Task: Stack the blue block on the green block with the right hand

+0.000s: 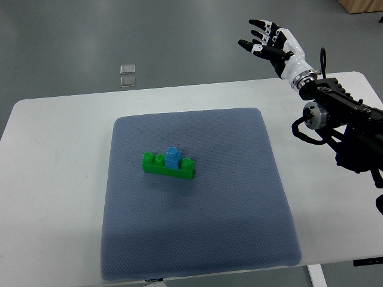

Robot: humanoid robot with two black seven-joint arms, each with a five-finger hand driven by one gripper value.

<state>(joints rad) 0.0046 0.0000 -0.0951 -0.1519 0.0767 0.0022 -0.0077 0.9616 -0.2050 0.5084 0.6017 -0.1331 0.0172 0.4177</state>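
Note:
A small blue block [173, 158] sits on top of a long green block [167, 165], near its middle, on the grey-blue mat [197, 197]. My right hand [267, 42] is raised far up and to the right of the blocks, beyond the table's back edge. Its fingers are spread and hold nothing. The black right forearm [341, 116] comes in from the right edge. The left arm does not show.
The mat lies on a white table [54, 179]. Two small clear squares [127, 74] lie on the grey floor behind the table's back edge. A brown corner [362, 6] shows at the top right.

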